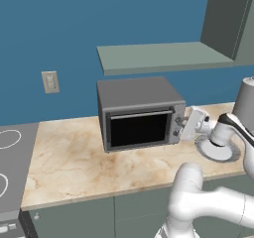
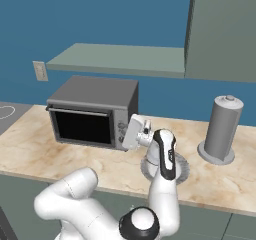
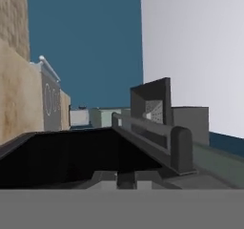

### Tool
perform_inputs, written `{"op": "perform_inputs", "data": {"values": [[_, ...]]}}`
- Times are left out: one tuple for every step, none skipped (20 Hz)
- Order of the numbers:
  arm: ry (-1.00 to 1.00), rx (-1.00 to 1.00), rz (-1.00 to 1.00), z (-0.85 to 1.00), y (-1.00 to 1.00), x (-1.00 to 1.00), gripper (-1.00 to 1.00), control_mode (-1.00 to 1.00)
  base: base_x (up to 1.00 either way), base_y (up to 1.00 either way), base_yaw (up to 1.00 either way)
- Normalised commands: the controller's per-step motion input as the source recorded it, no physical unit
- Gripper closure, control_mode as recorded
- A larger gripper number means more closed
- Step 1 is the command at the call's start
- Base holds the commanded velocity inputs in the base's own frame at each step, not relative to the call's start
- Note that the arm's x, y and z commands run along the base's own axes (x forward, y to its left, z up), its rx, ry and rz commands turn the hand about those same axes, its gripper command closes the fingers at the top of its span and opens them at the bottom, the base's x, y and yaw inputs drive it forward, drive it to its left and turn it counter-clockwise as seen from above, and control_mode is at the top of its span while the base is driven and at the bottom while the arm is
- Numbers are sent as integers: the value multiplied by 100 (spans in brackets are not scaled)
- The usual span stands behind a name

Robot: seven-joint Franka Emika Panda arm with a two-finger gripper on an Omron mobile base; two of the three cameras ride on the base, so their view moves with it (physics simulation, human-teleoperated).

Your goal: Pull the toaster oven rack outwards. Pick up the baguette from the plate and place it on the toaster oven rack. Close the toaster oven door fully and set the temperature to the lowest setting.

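Note:
The toaster oven point(image 1: 136, 95) point(image 2: 95, 91) stands on the marble counter with its toaster oven door point(image 1: 139, 128) point(image 2: 82, 126) shut upright, handle bar along the top. Behind the black glass, the rack and baguette are hidden. My gripper point(image 1: 178, 126) point(image 2: 123, 135) is pressed against the knob column point(image 1: 175, 119) point(image 2: 118, 126) on the oven's right front, its fingers narrowly closed on a knob. In the hand view the dark door glass point(image 3: 66, 151) and its handle bar point(image 3: 152, 135) lie close beside the fingers. The round grey plate point(image 1: 218, 155) point(image 2: 184, 173) lies under my wrist, partly covered.
A tall grey cylinder point(image 2: 222, 129) point(image 1: 245, 100) stands right of the plate. A grey-green shelf point(image 1: 158, 56) point(image 2: 115, 59) hangs above the oven, a wall cabinet to its right. The stove top point(image 1: 10, 162) is at the far left, with a wall outlet point(image 1: 50, 82) above it.

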Motion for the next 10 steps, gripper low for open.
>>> {"op": "perform_inputs", "data": {"values": [[-41, -50, -3, 0, 0, 47, 100, -100, 0, 0, 0], [-41, -52, -3, 0, 0, 49, 100, -100, 0, 0, 0], [-42, -55, -2, 0, 1, 49, 100, -100, 0, 0, 0], [-43, -58, -1, 0, 0, 53, 100, -100, 0, 0, 0], [-43, -60, -1, 0, 0, 49, 100, -100, 0, 0, 0], [-43, -62, 0, 0, 0, 58, 100, -100, 0, 0, 0], [-42, -65, 0, 0, 1, 57, 100, -100, 0, 0, 0], [-42, -65, 0, 0, 3, 59, 100, -100, 0, 0, 0], [-41, -68, 0, 0, 7, 59, 100, -100, 0, 0, 0], [-41, -69, 0, 0, 8, 56, 100, -100, 0, 0, 0]]}}
